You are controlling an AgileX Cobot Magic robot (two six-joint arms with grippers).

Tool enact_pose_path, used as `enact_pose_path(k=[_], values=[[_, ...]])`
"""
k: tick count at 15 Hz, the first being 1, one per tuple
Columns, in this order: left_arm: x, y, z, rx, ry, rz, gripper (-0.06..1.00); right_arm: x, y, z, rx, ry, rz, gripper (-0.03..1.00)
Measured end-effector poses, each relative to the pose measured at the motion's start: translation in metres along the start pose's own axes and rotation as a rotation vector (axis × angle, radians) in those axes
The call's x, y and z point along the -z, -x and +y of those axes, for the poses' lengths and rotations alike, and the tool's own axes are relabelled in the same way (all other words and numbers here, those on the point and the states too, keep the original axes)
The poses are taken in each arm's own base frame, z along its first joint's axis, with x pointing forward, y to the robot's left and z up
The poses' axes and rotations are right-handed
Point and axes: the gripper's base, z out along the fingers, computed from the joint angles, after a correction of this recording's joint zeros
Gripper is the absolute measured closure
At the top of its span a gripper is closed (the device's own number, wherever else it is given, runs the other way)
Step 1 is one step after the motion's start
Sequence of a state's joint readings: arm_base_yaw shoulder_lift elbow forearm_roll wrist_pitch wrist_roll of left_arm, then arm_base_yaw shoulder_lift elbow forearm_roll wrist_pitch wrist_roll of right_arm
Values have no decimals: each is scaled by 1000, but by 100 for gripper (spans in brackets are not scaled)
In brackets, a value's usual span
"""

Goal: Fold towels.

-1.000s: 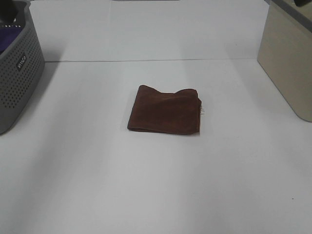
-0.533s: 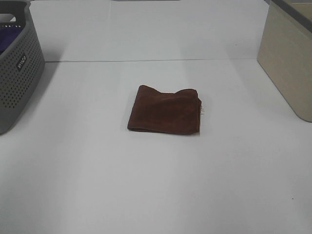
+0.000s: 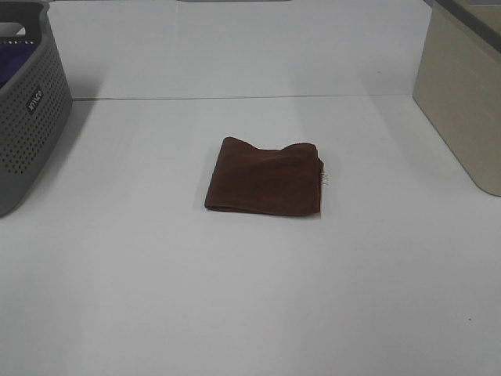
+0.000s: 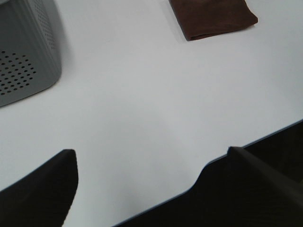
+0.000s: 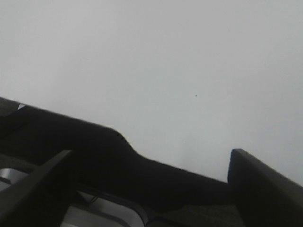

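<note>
Exterior high view compared with a second ago: the towel (image 3: 265,177), the grey basket (image 3: 31,117) and the beige bin (image 3: 462,94) all sit exactly where they were, and the only change is at the top corners, where dark shapes above the basket and the bin have gone from sight. No arm shows in this view.

The towel is dark reddish-brown and lies folded into a compact, roughly square pad on the white table (image 3: 250,298). Its near edge is a rounded fold, its far edge dips in a shallow notch between two raised corners, and a small white tag (image 3: 326,179) pokes out of the side nearest the beige bin. The surface looks soft and matte with faint creases.

From the left wrist camera, the left gripper (image 4: 151,187) is spread wide with nothing between its two dark fingers (image 4: 45,184); it hangs over the bare table near the table's front edge. The towel (image 4: 213,19) lies well ahead of it and off to one side, well apart from the fingers, while the perforated basket (image 4: 26,52) stands ahead on the other side.

The right gripper (image 5: 151,182) is likewise spread and empty, over plain white table at its edge. That picture is soft and mostly blank, so the dark band between its fingers (image 5: 265,184) is probably the table's rim; the towel does not appear there.
</note>
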State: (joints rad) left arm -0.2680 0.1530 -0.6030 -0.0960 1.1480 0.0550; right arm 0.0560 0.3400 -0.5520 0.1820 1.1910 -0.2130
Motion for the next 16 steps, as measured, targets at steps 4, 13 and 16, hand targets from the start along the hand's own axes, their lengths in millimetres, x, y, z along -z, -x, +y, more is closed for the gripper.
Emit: enact_pose_path(k=[4,13,16], values=[[-22,-10,-3,-54,-58,-5,16,-7,2,-3,-1,-23,-79,13],[-22,-9,-4,-111,-60,-9,16,-8,3,-3,-2,-25,-87,13],[-22,-9,-4,-113,-60,-9,16,-8,3,-3,-2,-25,-87,13]])
